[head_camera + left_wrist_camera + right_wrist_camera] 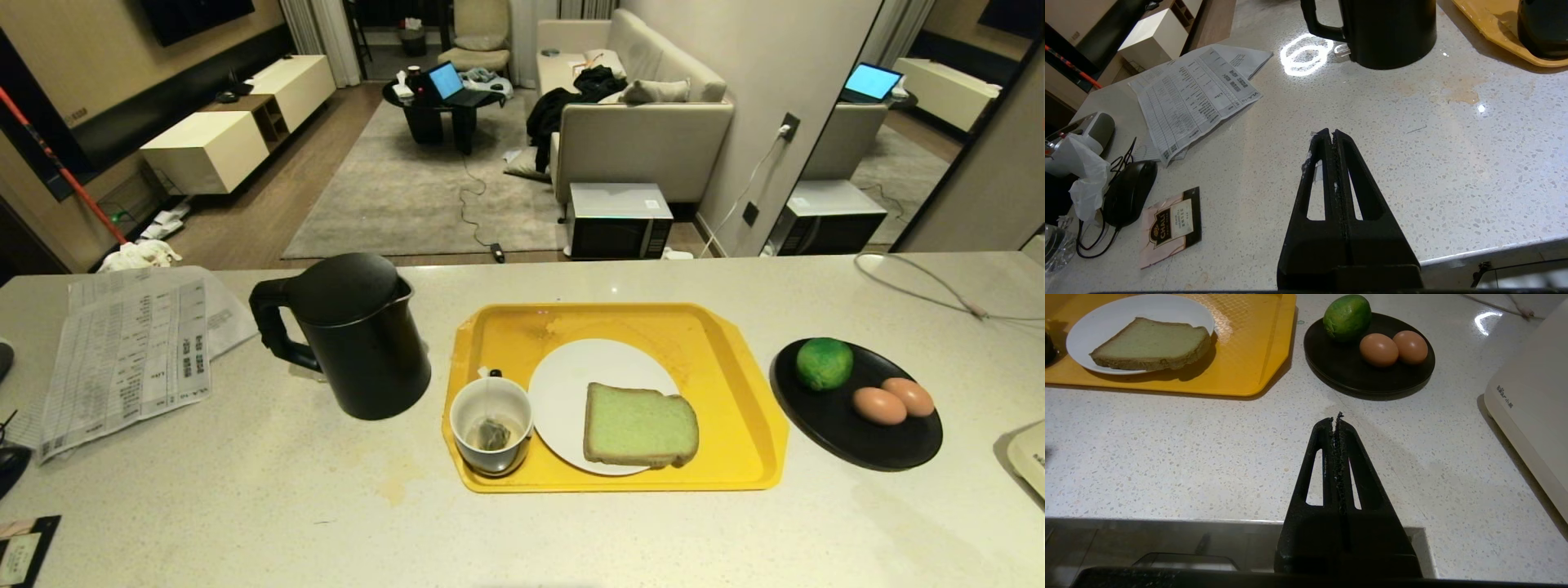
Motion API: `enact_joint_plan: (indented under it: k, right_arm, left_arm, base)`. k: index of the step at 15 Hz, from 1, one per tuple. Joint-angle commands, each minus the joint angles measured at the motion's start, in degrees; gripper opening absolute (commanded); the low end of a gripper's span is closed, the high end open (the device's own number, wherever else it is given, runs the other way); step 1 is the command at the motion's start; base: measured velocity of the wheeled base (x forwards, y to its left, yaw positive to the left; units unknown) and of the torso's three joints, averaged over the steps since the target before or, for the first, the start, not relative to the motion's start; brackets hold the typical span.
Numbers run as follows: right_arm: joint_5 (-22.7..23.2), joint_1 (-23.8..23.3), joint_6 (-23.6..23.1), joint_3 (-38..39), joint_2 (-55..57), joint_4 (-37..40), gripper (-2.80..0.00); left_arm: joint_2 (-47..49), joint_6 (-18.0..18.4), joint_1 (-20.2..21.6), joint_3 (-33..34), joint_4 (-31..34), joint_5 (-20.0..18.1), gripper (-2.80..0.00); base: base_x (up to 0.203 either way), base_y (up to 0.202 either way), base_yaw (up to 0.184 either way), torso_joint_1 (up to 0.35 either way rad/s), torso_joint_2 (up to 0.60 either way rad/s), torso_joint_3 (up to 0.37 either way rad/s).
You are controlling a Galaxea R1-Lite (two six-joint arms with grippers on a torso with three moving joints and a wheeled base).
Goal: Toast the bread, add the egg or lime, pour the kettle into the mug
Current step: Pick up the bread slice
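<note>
Counter edge (1167, 516) lies under both pinched-together claws, left claw (1331, 132) and right claw (1336, 418).

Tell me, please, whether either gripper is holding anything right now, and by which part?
Nothing is held. The left gripper and the right gripper are both shut on nothing, above bare counter.

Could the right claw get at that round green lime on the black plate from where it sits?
Probably yes. The right claw, shut, hangs over bare speckled counter, and nothing stands between it and the round black plate holding the green lime. The two brown eggs lie beside it, not across.
</note>
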Motion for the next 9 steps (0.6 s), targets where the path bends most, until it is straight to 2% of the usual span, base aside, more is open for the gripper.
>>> enact_joint_plan:
  k: [1, 7, 9]
  right_arm:
    - [0.05, 0.0, -0.06, 0.09, 0.02, -0.26, -2.8]
    - [-0.34, -0.08, -0.08, 0.11, 0.02, -0.35, -2.8]
    - [-0.15, -0.06, -0.35, -3.96, 1.43, 0.19, -2.8]
  left_arm:
    - [-0.04, 0.1, 0.02, 0.0, -0.04, 0.03, -2.8]
    - [-0.04, 0.1, 0.02, 0.0, -0.04, 0.03, -2.8]
    - [-0.04, 0.1, 0.02, 0.0, -0.04, 0.03, -2.8]
  base:
    - [0.0, 0.0, 0.0, 0.0, 0.0, 0.0]
    - [0.0, 0.0, 0.0, 0.0, 0.0, 0.0]
    - [0.0, 0.0, 0.0, 0.0, 0.0, 0.0]
